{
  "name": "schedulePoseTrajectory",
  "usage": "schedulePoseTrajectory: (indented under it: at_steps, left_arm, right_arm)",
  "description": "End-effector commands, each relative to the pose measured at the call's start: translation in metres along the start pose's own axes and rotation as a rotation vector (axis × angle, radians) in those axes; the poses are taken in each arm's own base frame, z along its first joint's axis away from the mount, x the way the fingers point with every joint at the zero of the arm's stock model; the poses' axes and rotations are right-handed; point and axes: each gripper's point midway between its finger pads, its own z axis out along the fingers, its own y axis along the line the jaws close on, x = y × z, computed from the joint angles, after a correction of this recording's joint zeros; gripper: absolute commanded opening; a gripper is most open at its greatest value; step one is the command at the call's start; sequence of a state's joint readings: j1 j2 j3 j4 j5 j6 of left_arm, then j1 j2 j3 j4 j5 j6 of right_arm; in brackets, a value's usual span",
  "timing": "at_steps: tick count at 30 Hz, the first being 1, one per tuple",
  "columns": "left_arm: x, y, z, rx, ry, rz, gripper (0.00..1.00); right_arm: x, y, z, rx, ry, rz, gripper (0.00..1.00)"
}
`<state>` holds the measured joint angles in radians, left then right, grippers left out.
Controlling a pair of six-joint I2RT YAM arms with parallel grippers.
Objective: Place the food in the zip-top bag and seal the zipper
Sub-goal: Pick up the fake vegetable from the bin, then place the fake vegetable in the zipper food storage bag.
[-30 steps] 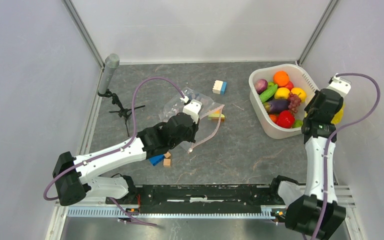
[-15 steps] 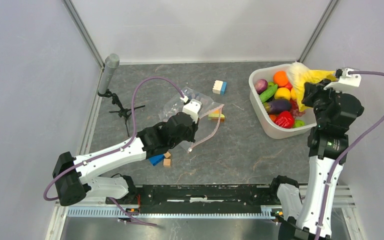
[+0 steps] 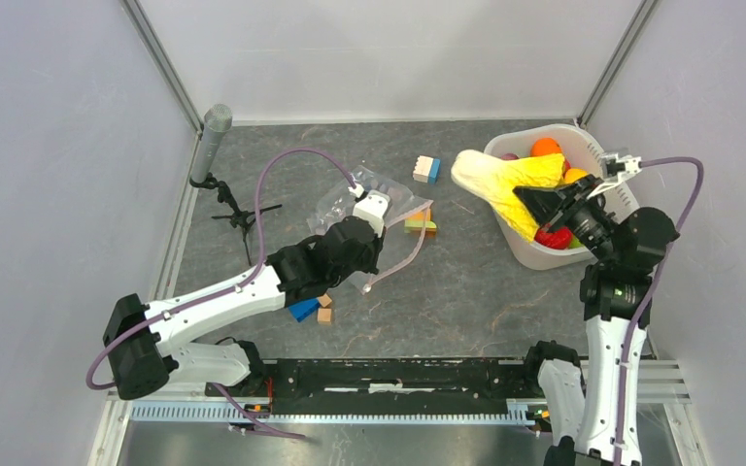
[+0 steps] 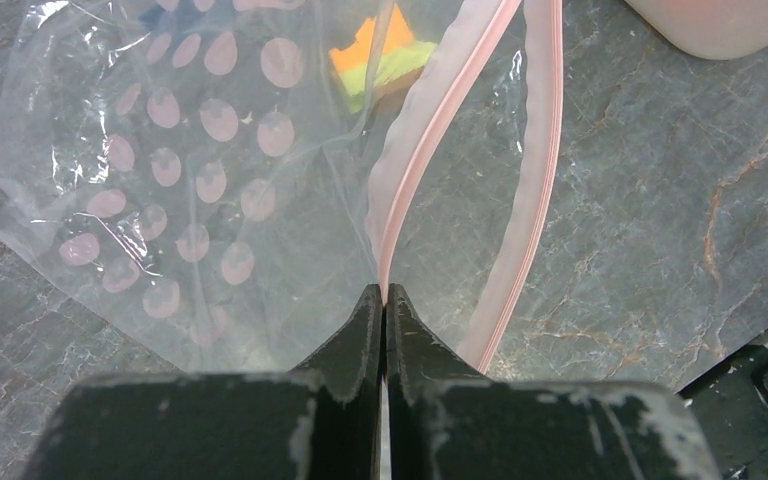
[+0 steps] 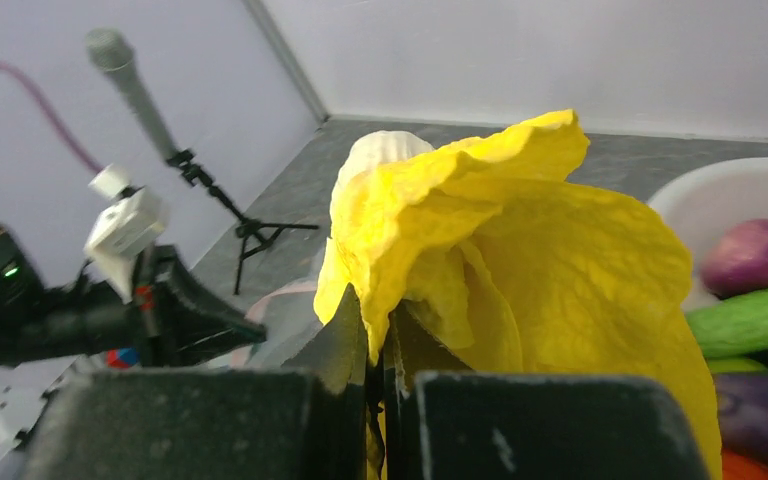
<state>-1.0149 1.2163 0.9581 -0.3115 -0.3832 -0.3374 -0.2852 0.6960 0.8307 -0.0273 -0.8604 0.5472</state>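
While the left hand (image 4: 384,300) pinches one zipper (image 4: 540,150), the right hand (image 5: 380,335) grips one yellow food (image 5: 560,250) — both clamped.

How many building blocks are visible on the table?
5: a white-blue block at the back, a multicoloured block beside the zip-top bag, a blue block and two tan cubes by the left arm. The arm may hide more.

The zip-top bag (image 4: 190,200), clear and crinkly with pale dots, lies toward 11 o'clock of the counter's (image 3: 466,291) middle. Its mouth is open. The pink zipper (image 4: 430,150) runs in two parted strips, one pinched in the closed left gripper (image 4: 382,300). A yellow leafy vegetable (image 3: 505,180) hangs at 2 o'clock, clamped in the right gripper (image 5: 380,330). The other food (image 3: 545,147) fills the white basket (image 3: 525,254) there.
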Motion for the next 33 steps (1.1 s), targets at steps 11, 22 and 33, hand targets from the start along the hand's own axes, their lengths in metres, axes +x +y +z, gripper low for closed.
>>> schedulePoseTrajectory:
  at_steps: [11,22,33]
  left_arm:
    - [-0.028,-0.006,0.01,-0.011,-0.043,-0.141,0.02]
    - [-0.031,-0.013,0.009,0.015,-0.034,-0.154,0.02]
    - [-0.036,-0.02,0.002,0.069,-0.038,-0.148,0.02]
  right_arm:
    - [0.069,0.066,0.008,-0.292,0.143,0.036,0.0]
    - [0.143,0.066,0.035,-0.219,0.294,0.039,0.0]
    - [0.15,0.048,0.046,-0.114,0.255,0.05,0.0]
